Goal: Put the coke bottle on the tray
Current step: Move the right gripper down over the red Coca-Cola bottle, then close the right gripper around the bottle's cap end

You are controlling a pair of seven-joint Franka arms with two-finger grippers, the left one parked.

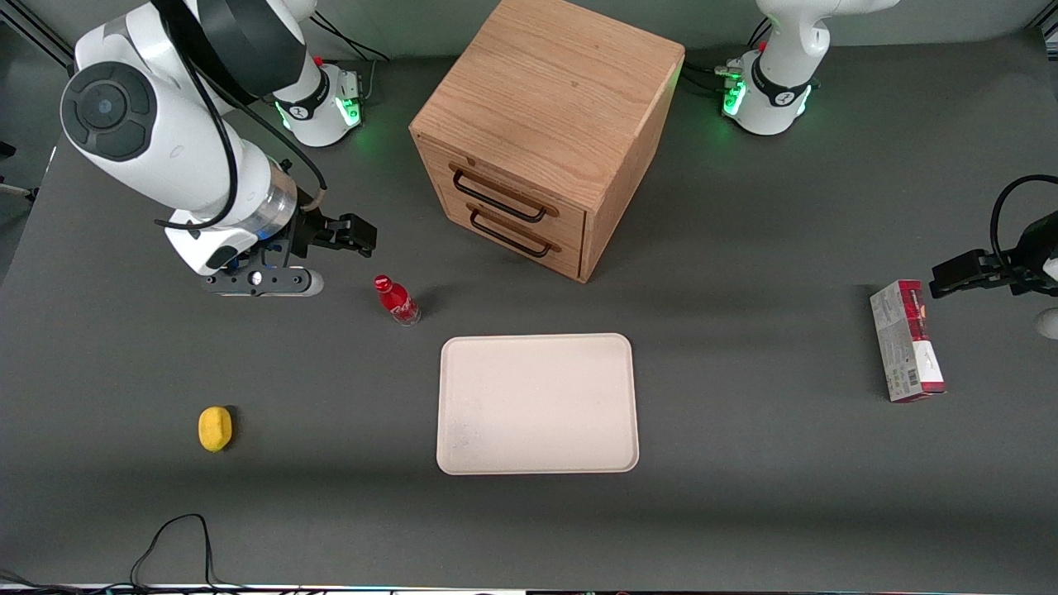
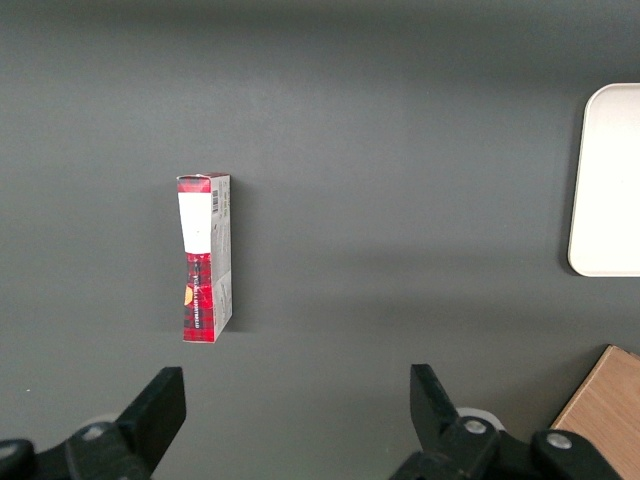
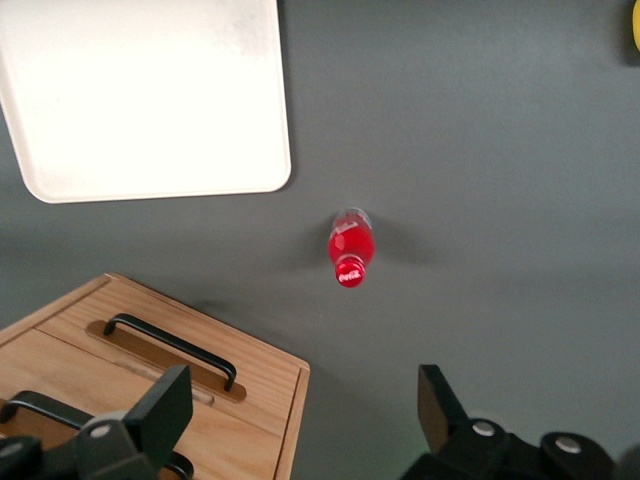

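Observation:
The coke bottle (image 1: pixel 396 301), small and red with a red cap, stands upright on the dark table, a little farther from the front camera than the tray's corner. It also shows in the right wrist view (image 3: pixel 351 247), seen from above. The cream-white tray (image 1: pixel 537 403) lies flat and bare at the table's middle; it shows in the right wrist view (image 3: pixel 140 100) too. My right gripper (image 1: pixel 347 234) hangs in the air above the table, beside the bottle and farther from the front camera. Its fingers (image 3: pixel 160 410) are spread wide and hold nothing.
A wooden drawer box (image 1: pixel 545 132) with two black handles stands at the table's back middle. A yellow lemon-like object (image 1: pixel 215 428) lies toward the working arm's end. A red-and-white carton (image 1: pixel 907 340) lies toward the parked arm's end.

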